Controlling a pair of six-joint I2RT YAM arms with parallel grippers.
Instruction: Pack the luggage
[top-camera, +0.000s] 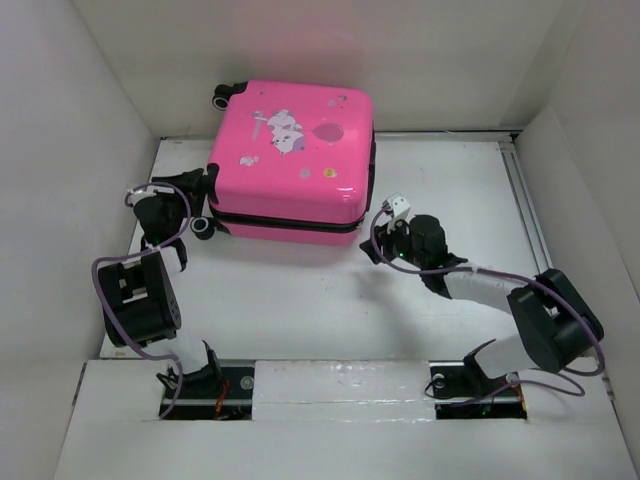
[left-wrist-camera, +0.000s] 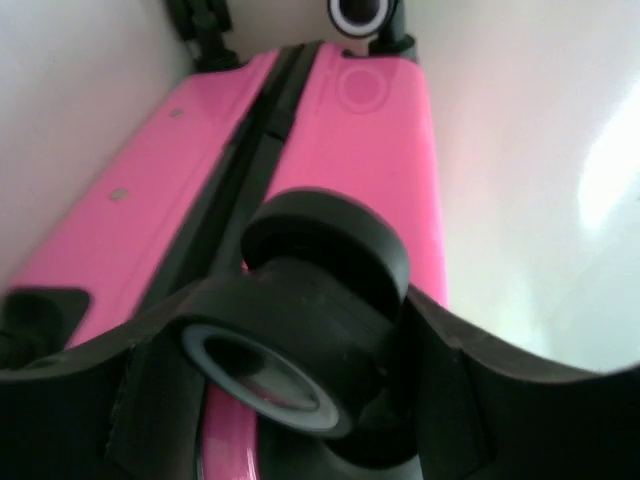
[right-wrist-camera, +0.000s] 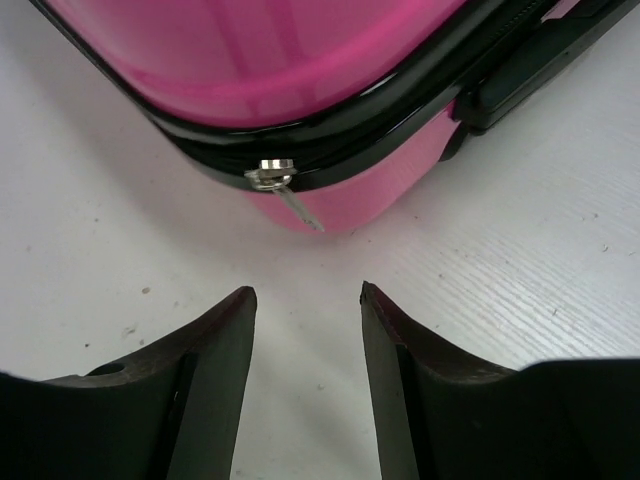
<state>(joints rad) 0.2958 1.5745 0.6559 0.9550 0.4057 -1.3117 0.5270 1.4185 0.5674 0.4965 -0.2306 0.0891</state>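
Observation:
The hot-pink luggage (top-camera: 292, 160) lies flat and closed at the back of the table, print side up, black zipper trim round its edge. My left gripper (top-camera: 205, 190) is at its near left corner. In the left wrist view my left gripper (left-wrist-camera: 285, 325) is open round a black-and-white wheel (left-wrist-camera: 300, 330) of the luggage (left-wrist-camera: 370, 150). My right gripper (top-camera: 380, 232) is at the near right corner, open and empty. In the right wrist view my right gripper (right-wrist-camera: 305, 292) is just short of the luggage (right-wrist-camera: 260, 60), with the silver zipper pull (right-wrist-camera: 285, 190) straight ahead of it.
White walls enclose the table (top-camera: 300, 310) on the left, back and right. Another wheel (top-camera: 203, 228) sticks out at the luggage's near left corner, and more wheels (top-camera: 226, 94) at its far left corner. A raised white ledge (top-camera: 340, 385) runs along the near edge between the arm bases.

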